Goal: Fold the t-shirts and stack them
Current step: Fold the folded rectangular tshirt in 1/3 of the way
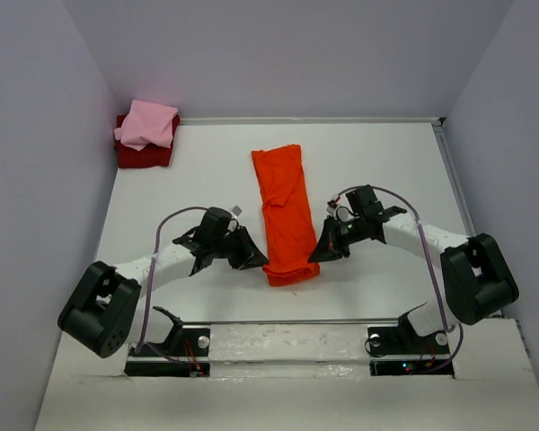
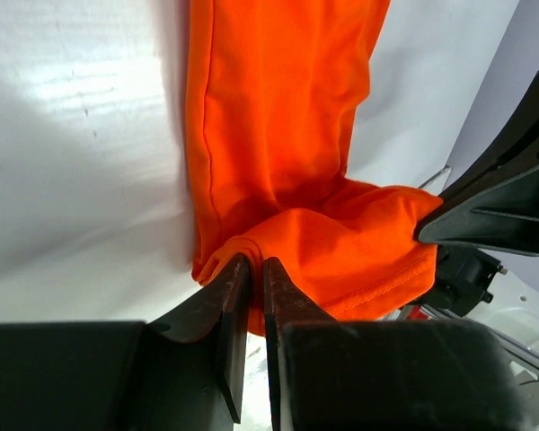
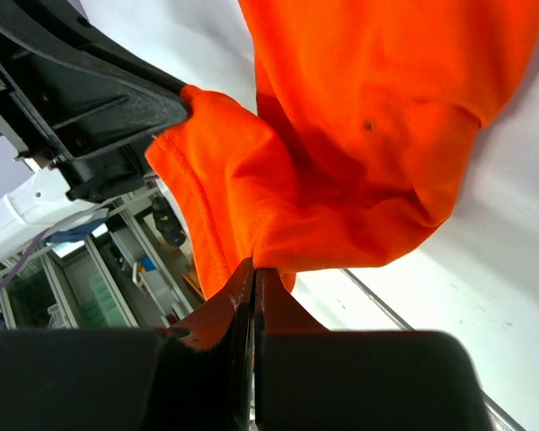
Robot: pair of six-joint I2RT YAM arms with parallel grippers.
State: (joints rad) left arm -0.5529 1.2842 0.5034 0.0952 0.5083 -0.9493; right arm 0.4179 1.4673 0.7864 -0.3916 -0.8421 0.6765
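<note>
An orange-red t-shirt (image 1: 283,211) lies as a long narrow strip down the middle of the table, folded lengthwise. Its near end is lifted off the table. My left gripper (image 1: 257,260) is shut on the left corner of that near end (image 2: 251,247). My right gripper (image 1: 319,254) is shut on the right corner (image 3: 256,260). The cloth (image 2: 359,251) sags between the two grips. A folded light pink t-shirt (image 1: 148,123) rests on a folded dark red one (image 1: 144,156) in the far left corner.
White walls close in the table on the left, back and right. A raised white rim (image 1: 449,180) runs along the right side. The arm bases (image 1: 166,346) sit on the near edge.
</note>
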